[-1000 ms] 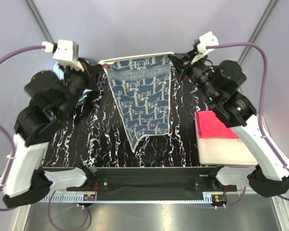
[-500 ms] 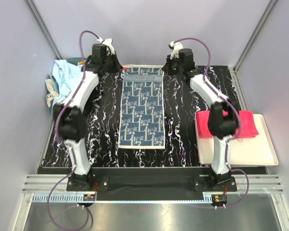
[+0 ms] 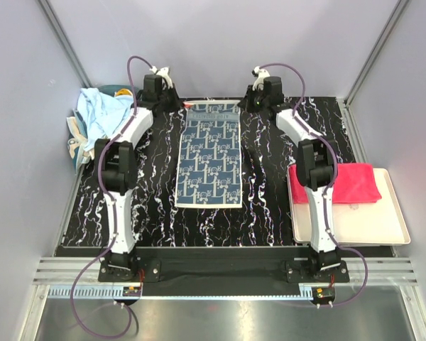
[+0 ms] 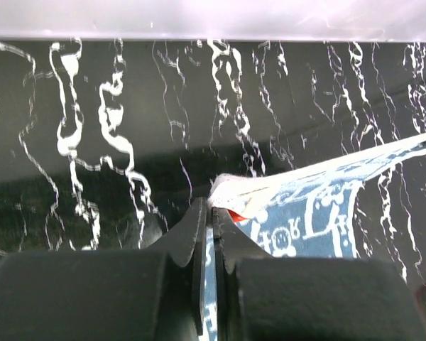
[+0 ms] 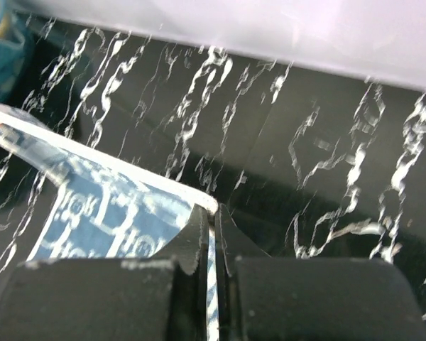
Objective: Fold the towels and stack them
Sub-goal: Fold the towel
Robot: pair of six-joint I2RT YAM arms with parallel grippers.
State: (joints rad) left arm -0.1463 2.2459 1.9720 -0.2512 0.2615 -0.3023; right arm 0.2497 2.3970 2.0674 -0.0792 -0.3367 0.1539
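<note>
Woven cloth towel (image 3: 211, 160); glossy black marbled table (image 3: 270, 209)

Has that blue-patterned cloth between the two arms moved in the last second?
Yes. The blue-patterned cloth went from hanging in the air to lying only partly on the black marbled table, reaching near its far edge.

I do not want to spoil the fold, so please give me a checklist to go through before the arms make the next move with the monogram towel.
1. Left gripper shut on the far left corner of the monogram towel: ok.
2. Right gripper shut on the far right corner: ok.
3. Towel spread flat on the table, no big wrinkle: not yet, far end still held up.
4. Nothing lying on top of the towel: ok.
5. Pink towel lies folded on the tray, ready for stacking: ok.
6. Grip firm enough not to slip: cannot tell.
</note>
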